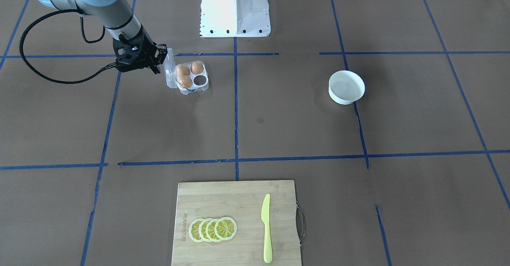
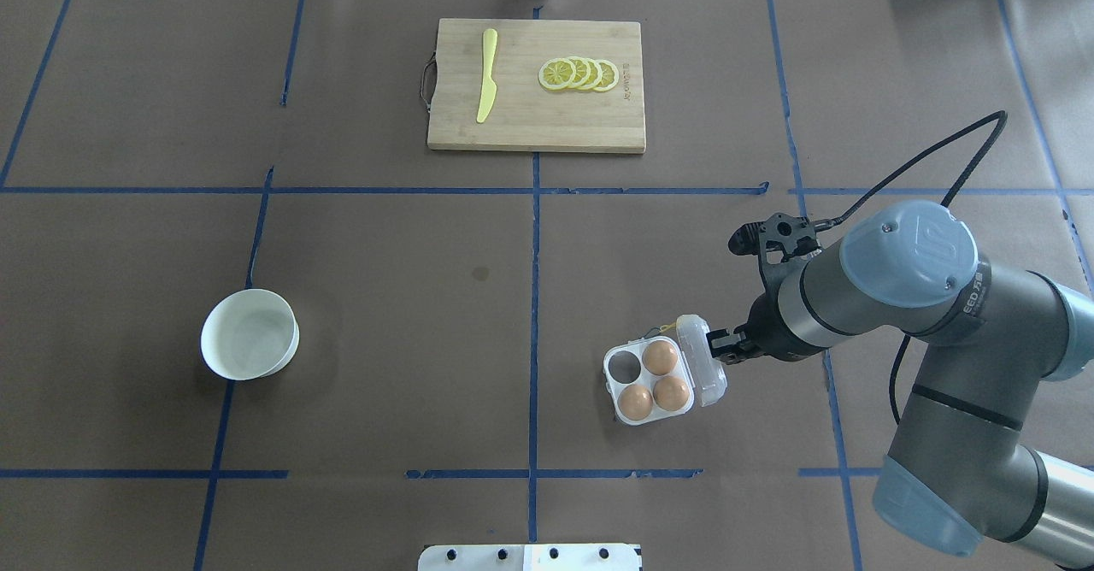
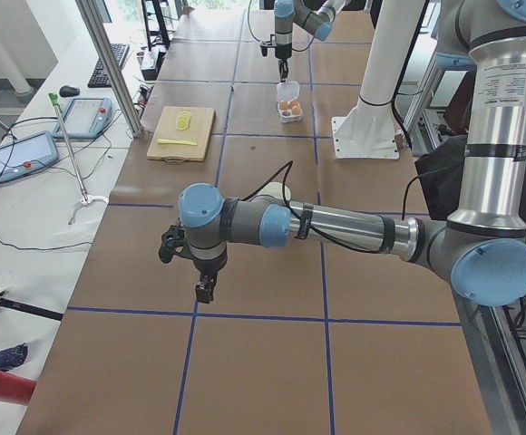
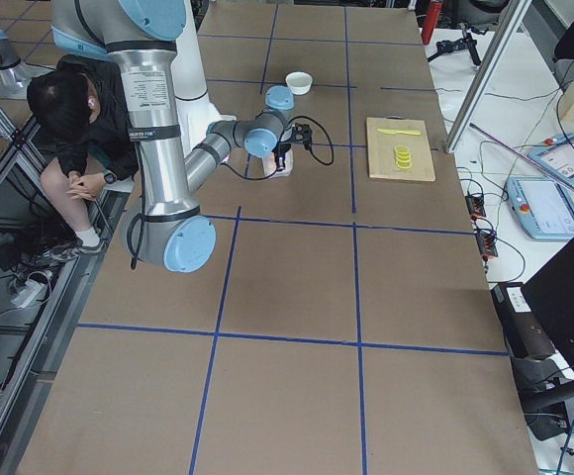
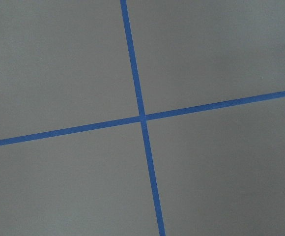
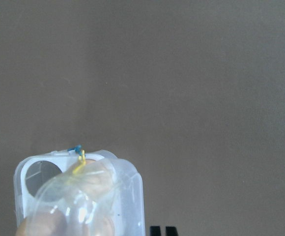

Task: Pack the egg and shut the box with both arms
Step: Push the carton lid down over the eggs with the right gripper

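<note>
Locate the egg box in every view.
Front-facing: box upper left.
Overhead: box lower right of centre.
Exterior left: box far top centre.
Exterior right: box upper centre, mostly hidden.
Left wrist: absent.
Right wrist: box bottom left.
Shared landmark: cutting board.

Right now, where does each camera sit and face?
Front-facing: across the table, facing the base; right arm at box.
Overhead: above and behind, looking down; right arm.
Exterior left: table's left end; left arm near.
Exterior right: right end; right arm near.
Left wrist: down on a tape cross; no body.
Right wrist: over the lid; fingertips low.
Shared: front-facing and overhead show box, bowl, board.
</note>
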You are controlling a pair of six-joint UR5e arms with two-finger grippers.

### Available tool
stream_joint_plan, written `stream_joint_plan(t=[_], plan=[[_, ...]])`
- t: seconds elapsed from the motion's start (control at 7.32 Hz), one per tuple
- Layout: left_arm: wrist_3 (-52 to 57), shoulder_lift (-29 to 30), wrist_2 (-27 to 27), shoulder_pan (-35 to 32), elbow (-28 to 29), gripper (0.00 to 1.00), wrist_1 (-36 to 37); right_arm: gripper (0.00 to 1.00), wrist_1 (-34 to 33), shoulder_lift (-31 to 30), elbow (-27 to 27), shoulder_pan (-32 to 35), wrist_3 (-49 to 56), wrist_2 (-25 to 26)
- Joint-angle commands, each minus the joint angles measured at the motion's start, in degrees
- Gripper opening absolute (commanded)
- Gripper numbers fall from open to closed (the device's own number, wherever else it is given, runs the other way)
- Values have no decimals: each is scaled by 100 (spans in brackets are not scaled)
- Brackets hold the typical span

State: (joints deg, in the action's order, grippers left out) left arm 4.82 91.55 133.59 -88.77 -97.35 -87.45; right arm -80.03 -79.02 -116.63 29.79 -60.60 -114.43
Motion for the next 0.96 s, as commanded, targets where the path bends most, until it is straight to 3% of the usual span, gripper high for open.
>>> stream_joint_plan(t=[0.0,0.82], plan=[[2,3,0,0,-12,100,0,17,40,106,-26,-78,-136,-27],[-7,20,0,9,32,100,-27,23,128,467,-114,-35,-444,-10]])
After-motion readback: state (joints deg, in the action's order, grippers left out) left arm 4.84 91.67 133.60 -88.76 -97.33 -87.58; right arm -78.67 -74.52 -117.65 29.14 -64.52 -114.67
